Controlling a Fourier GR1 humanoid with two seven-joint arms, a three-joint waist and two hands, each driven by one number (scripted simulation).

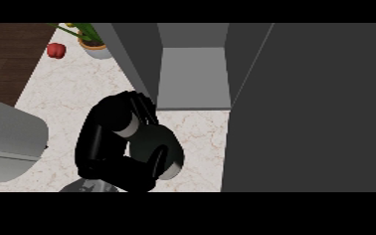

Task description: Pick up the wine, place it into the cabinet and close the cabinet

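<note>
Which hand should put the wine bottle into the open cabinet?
Left. The left hand is curled round the dark wine bottle, just in front of the open grey cabinet. The right hand is not in view.

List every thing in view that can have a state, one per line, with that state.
Cabinet: open, its door swung out at the right.
Wine: off the counter, lying tilted in the robot hand.
Left robot hand: curled round the wine.
Right robot hand: not in view.
</note>
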